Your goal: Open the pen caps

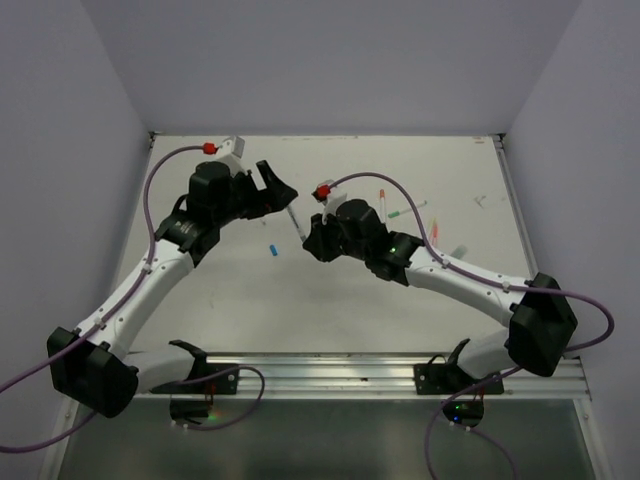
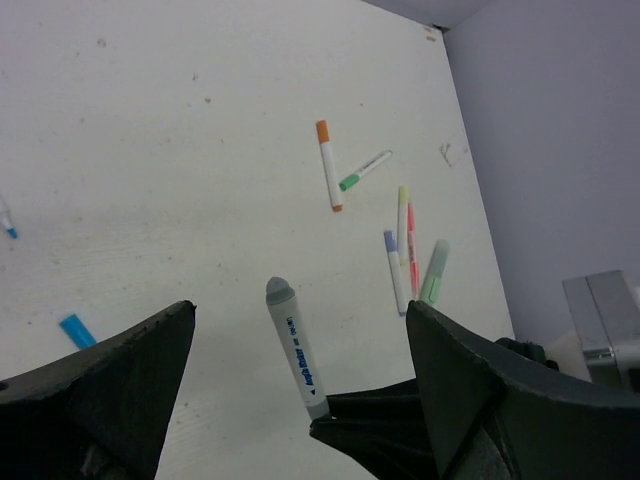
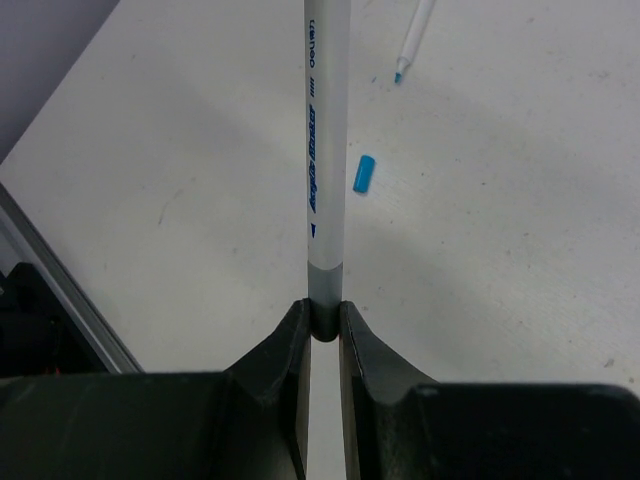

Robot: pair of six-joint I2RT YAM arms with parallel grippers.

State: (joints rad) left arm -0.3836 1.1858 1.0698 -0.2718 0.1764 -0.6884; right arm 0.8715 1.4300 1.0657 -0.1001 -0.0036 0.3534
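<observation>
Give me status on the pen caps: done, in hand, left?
Done: one blue cap lies loose near a bare-tipped pen. In hand: the right gripper is shut on one end of the grey-capped pen. The left gripper is open around its other end, cap not yet off. Left: the orange-capped pen, green-capped pen and four more pens beside them look capped.

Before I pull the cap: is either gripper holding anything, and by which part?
Right gripper pinches the white pen by its grey end; left gripper is open, holding nothing.
</observation>
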